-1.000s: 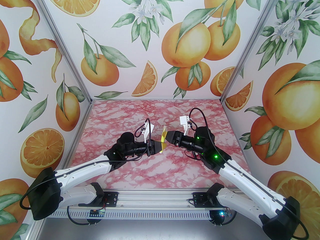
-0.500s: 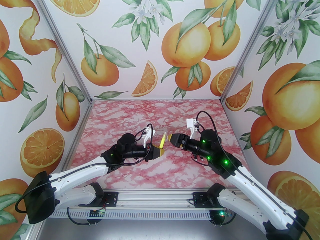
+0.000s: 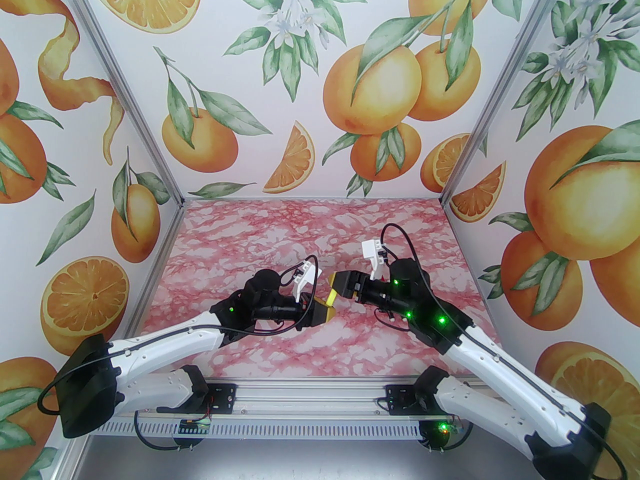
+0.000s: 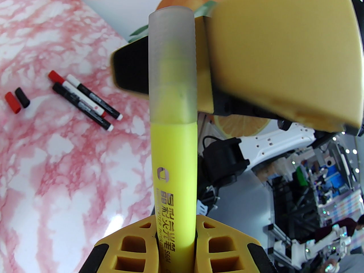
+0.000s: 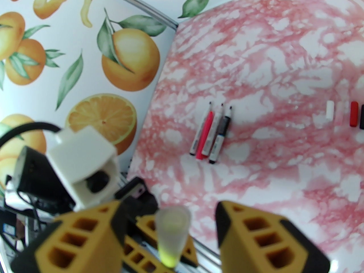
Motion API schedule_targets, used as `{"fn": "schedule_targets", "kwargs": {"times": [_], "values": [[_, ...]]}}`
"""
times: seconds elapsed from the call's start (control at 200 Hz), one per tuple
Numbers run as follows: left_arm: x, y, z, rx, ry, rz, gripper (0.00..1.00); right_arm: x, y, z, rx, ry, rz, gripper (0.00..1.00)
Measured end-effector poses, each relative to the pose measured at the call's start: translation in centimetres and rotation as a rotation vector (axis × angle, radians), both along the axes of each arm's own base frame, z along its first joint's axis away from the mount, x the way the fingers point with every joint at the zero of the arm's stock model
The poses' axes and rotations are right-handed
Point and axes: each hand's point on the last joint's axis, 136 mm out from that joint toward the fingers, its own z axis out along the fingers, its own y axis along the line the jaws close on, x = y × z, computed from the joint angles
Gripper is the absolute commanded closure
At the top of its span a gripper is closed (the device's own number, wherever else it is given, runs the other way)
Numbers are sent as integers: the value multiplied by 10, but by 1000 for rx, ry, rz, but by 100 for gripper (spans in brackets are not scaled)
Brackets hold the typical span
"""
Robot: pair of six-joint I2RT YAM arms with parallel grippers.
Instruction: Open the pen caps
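My left gripper (image 4: 176, 232) is shut on the lower barrel of a yellow pen (image 4: 174, 163), held above the table. Its frosted translucent pen cap (image 4: 172, 64) is still on the tip. My right gripper (image 5: 172, 209) is open and straddles that cap (image 5: 172, 226), with a gap on each side; its fingers (image 4: 284, 53) flank the cap. From above, both grippers meet at the pen (image 3: 331, 298) over mid-table. Loose red (image 4: 12, 102) and black (image 4: 22, 97) caps lie beside three capped pens (image 4: 85, 98).
Four more pens (image 5: 212, 132) lie side by side on the pink marble table (image 3: 310, 348). White (image 5: 330, 110) and red (image 5: 354, 114) caps lie to their right. Printed walls (image 3: 150, 228) close in the left, back and right sides.
My right gripper pulled away to the right, then came back and now straddles the pen's capped end. My left gripper carried the pen slightly nearer and to the right.
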Motion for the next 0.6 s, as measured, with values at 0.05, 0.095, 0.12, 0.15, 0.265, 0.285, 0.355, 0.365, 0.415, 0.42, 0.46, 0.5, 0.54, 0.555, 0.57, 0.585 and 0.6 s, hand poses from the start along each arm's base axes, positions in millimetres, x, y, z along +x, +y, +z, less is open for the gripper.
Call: {"fn": "schedule_targets", "kwargs": {"times": [0.05, 0.095, 0.12, 0.15, 0.265, 0.285, 0.355, 0.365, 0.415, 0.42, 0.46, 0.5, 0.54, 0.555, 0.57, 0.585, 0.6], "values": [[-2, -1, 0, -1, 1, -8, 93, 1, 0, -1, -2, 1, -6, 52], [-3, -1, 0, -1, 2, -13, 93, 2, -1, -1, -4, -2, -11, 53], [-4, -1, 0, -1, 3, -15, 93, 2, -1, -1, -4, -2, -15, 54], [-4, -1, 0, -1, 3, -18, 93, 3, -2, -1, -6, -2, -19, 56], [-6, -2, -1, -1, 5, -25, 94, 4, -3, -1, -9, -7, -29, 63], [-6, -2, -1, -1, 5, -25, 93, 5, -3, -1, -8, -4, -31, 64], [-6, -3, -2, 2, 9, -28, 94, 5, -3, -1, -8, -5, -32, 65], [-6, -3, -2, 2, 10, -28, 94, 5, -3, -1, -8, -6, -32, 65], [-6, -3, -4, 6, 13, -30, 94, 5, -3, -1, -8, -6, -32, 66], [-6, -3, -4, 6, 13, -30, 94, 5, -3, -1, -8, -5, -32, 66], [-6, -3, -5, 8, 16, -31, 94, 4, -2, -1, -8, -6, -29, 66], [-5, -4, -7, 11, 18, -31, 94, 3, -1, -1, -8, -6, -26, 67], [-5, -4, -8, 13, 20, -33, 94, 3, -1, -1, -9, -5, -24, 67], [-5, -5, -8, 12, 20, -33, 94, 3, -1, -1, -10, -5, -25, 67], [-5, -5, -8, 11, 19, -33, 94, 3, -1, -1, -10, -5, -25, 67], [-5, -5, -8, 11, 19, -34, 94, 3, -1, -1, -10, -5, -26, 67], [-5, -5, -8, 9, 18, -33, 94, 3, -1, -1, -10, -5, -26, 67]]}}
